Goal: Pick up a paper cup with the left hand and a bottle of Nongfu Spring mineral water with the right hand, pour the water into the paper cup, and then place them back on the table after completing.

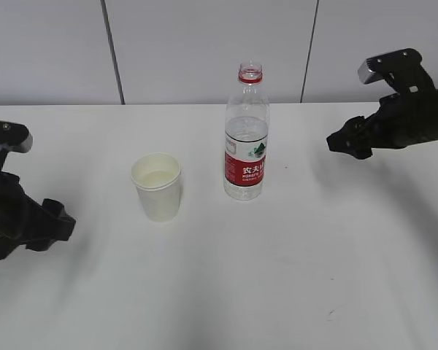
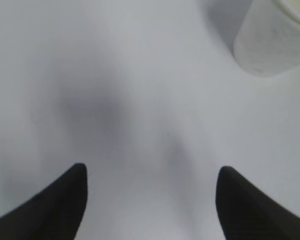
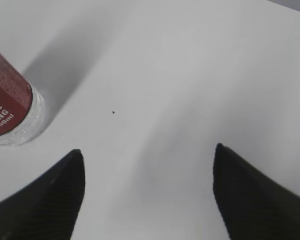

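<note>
I have the paper cup (image 1: 156, 187) standing upright on the white table (image 1: 277, 277), with a little clear liquid showing inside it. Just to the right of the cup, not touching it, the water bottle (image 1: 245, 135) stands upright with its cap off and a red label around its lower half; it is partly full.

My left hand (image 1: 47, 222) sits low over the table, well to the left of the cup. In its wrist camera the two black fingers (image 2: 50, 210) are spread wide with only bare table between them, and the cup (image 2: 270, 40) is off toward the upper right.

My right hand (image 1: 343, 142) hangs well to the right of the bottle. Its fingers (image 3: 45, 200) are also wide apart and hold nothing; the bottle base (image 3: 12, 110) sits at the left edge.
</note>
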{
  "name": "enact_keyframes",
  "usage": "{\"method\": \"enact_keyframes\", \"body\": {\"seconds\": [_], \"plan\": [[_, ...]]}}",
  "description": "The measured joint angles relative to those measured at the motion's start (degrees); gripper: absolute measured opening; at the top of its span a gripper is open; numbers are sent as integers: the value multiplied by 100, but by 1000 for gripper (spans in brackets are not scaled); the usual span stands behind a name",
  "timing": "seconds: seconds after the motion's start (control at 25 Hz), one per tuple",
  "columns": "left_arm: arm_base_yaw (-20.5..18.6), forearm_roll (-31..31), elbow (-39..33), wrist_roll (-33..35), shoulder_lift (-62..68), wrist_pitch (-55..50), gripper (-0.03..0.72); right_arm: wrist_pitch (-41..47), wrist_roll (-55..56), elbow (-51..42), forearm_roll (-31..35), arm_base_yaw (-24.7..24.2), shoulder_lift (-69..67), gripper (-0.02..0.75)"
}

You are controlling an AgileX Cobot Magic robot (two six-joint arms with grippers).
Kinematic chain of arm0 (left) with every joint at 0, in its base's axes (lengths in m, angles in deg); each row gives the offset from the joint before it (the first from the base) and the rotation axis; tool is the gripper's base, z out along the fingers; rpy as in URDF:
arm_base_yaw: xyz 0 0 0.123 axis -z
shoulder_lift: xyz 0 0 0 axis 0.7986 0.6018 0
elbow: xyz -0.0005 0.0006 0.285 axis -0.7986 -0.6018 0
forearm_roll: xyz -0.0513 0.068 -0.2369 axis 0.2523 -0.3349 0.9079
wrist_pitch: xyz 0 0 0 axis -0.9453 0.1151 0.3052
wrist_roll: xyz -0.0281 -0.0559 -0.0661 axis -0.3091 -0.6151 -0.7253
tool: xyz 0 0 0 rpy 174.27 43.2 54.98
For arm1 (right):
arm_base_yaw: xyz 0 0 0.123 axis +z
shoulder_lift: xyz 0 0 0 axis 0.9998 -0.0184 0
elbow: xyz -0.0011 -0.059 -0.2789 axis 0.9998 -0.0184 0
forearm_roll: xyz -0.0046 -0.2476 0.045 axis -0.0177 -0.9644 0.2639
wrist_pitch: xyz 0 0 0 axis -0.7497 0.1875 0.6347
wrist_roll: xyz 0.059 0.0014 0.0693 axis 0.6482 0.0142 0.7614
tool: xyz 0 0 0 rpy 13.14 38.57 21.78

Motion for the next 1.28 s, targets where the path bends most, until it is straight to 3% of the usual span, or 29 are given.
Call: {"method": "enact_keyframes", "body": {"seconds": [0.2,0.4,0.88,1.28], "plan": [[-20,-378,580,0,-371,-2033,489,0,107,0,0,0,149,588],[-20,-543,665,0,-767,-3050,489,0,221,0,0,0,355,588],[-20,-507,624,0,-2944,-4642,489,-290,566,-21,-7,0,807,588],[-20,-79,-113,0,-5223,-5225,489,-345,589,-147,-12,0,1157,588]]}}
